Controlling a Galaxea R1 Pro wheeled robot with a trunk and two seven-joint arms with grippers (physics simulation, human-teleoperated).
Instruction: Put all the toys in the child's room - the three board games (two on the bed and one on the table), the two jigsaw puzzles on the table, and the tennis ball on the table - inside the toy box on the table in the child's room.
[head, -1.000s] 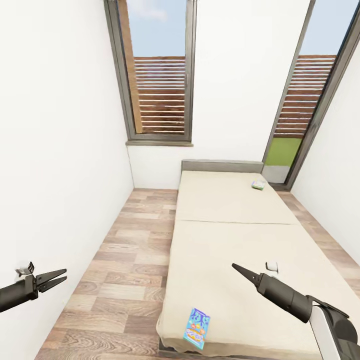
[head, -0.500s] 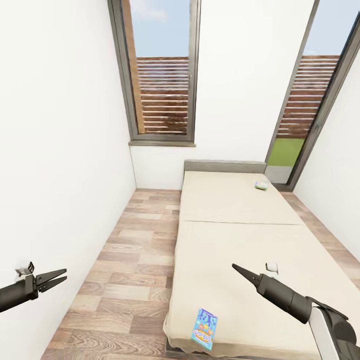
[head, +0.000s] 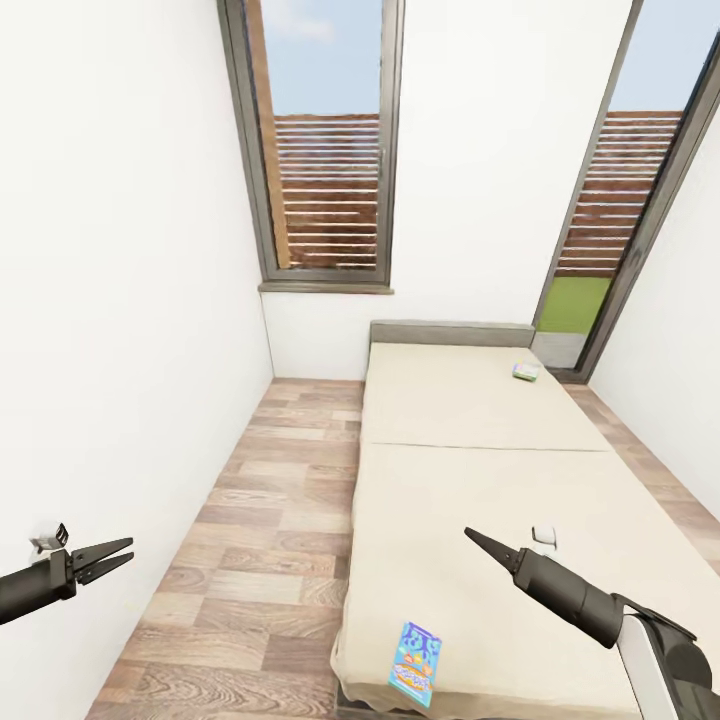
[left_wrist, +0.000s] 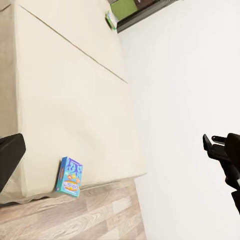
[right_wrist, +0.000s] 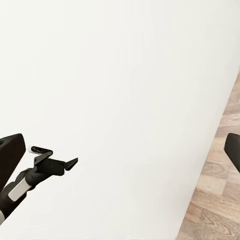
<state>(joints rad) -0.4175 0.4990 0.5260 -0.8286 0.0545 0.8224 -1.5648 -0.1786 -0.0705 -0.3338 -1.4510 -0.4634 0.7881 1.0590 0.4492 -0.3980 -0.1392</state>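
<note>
The bed (head: 470, 480) with a beige mattress fills the right half of the room. A blue board game (head: 415, 651) lies flat near the foot edge, also visible in the left wrist view (left_wrist: 70, 176). A green-white board game (head: 526, 371) lies near the headboard (left_wrist: 111, 20). My right gripper (head: 475, 538) hovers over the mattress above and right of the blue game; its wrist view shows the fingers (right_wrist: 10, 156) spread wide and empty. Over the floor by the left wall, my left gripper (head: 128, 552) is open and empty. The table, toy box, jigsaw puzzles and tennis ball are out of view.
A strip of wooden floor (head: 260, 520) runs between the white left wall (head: 120, 300) and the bed. Two tall windows (head: 325, 150) stand in the far wall. Another white wall closes in on the bed's right side.
The whole picture has shifted a little to the right, so the camera has moved. Both arms keep the same pose and both games lie where they were.
</note>
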